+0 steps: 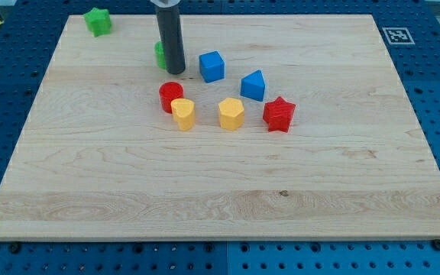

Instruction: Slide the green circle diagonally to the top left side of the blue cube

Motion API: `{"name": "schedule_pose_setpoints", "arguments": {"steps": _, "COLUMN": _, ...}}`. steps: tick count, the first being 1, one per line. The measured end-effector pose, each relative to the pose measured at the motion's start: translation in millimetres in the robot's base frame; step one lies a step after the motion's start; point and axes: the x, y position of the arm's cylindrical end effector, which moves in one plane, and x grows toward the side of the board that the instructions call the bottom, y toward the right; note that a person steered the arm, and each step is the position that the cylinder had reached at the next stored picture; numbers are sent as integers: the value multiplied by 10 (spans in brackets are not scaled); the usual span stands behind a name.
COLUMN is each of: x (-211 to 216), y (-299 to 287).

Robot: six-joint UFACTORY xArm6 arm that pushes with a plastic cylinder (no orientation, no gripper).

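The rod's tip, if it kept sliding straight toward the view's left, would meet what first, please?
Probably the green circle, which shows just left of my tip, mostly hidden behind the rod. Contact and depth are unclear.

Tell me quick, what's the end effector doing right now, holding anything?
No grasping end effector: the arm ends in a rod, holding nothing.
My tip sits at the right edge of the green circle, left of the blue cube.
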Motion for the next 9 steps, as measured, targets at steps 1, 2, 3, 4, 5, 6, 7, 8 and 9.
{"name": "schedule_pose_setpoints", "arguments": {"steps": 1, "x": 8, "y": -69}}
{"name": "schedule_pose_setpoints", "arguments": {"steps": 2, "x": 10, "y": -409}}
{"name": "schedule_pose_setpoints", "arguments": {"steps": 3, "x": -61, "y": -512}}
{"name": "schedule_pose_setpoints", "arguments": {"steps": 4, "x": -69, "y": -512}}
{"name": "schedule_pose_setpoints", "arguments": {"steps": 5, "x": -69, "y": -497}}
{"name": "schedule_pose_setpoints", "arguments": {"steps": 6, "x": -71, "y": -495}}
{"name": "schedule_pose_setpoints", "arguments": {"steps": 7, "x": -71, "y": -495}}
{"name": "schedule_pose_setpoints", "arguments": {"steps": 8, "x": -105, "y": -385}}
{"name": "schedule_pose_setpoints", "arguments": {"steps": 9, "x": -175, "y": -228}}
